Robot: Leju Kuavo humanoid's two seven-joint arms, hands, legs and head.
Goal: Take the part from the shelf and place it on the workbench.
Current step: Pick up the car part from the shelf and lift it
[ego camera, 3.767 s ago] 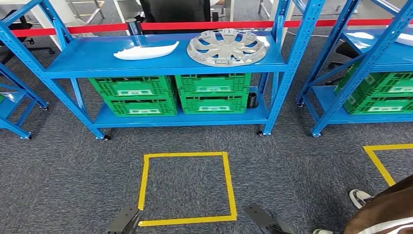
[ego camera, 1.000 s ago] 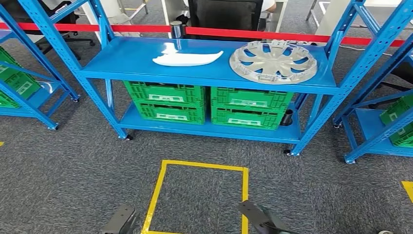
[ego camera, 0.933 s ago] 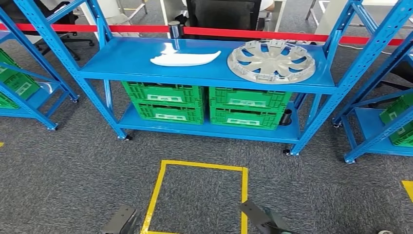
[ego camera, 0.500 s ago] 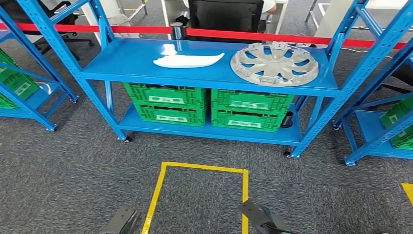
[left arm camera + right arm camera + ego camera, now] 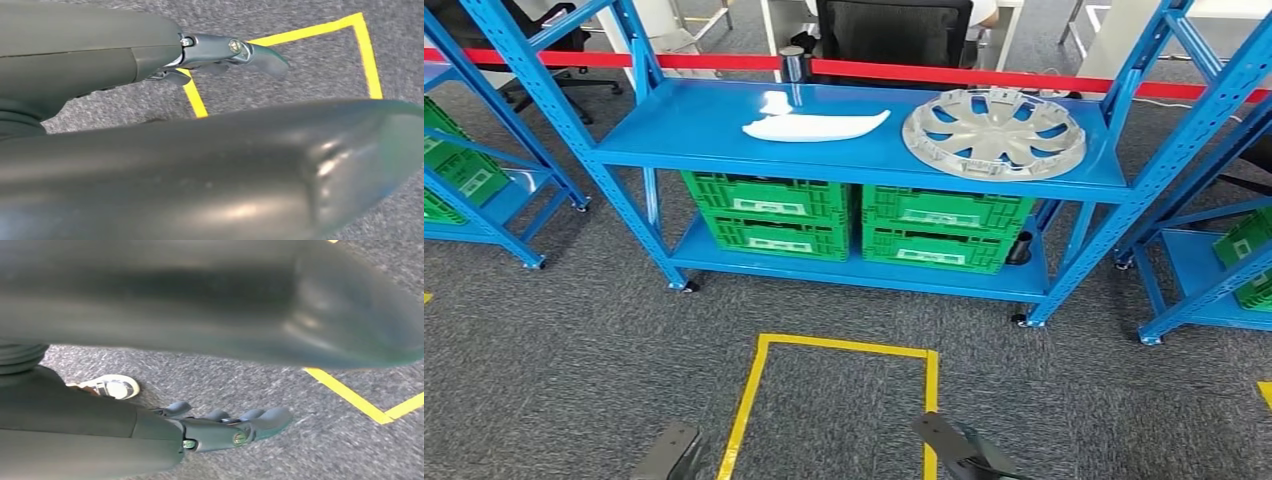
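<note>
Shelf [image 5: 704, 130] holds one white part [image 5: 814, 125], one hubcap [image 5: 994, 132], four green crates [image 5: 769, 197]; both hands empty, fingers apart.

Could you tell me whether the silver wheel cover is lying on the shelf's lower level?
No, the wheel cover lies on the top level of the blue shelf, to the right of the white part.

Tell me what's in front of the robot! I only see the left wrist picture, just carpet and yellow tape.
Observer: The head view shows a blue shelf ahead, beyond the yellow tape square.
Operator: Is anything on top of it?
Observer: A white curved part lies on its top level, with a silver wheel cover to its right, apart from it.
Operator: Is the other hand holding something?
Observer: No, the right hand hangs above the carpet with nothing in it.
</note>
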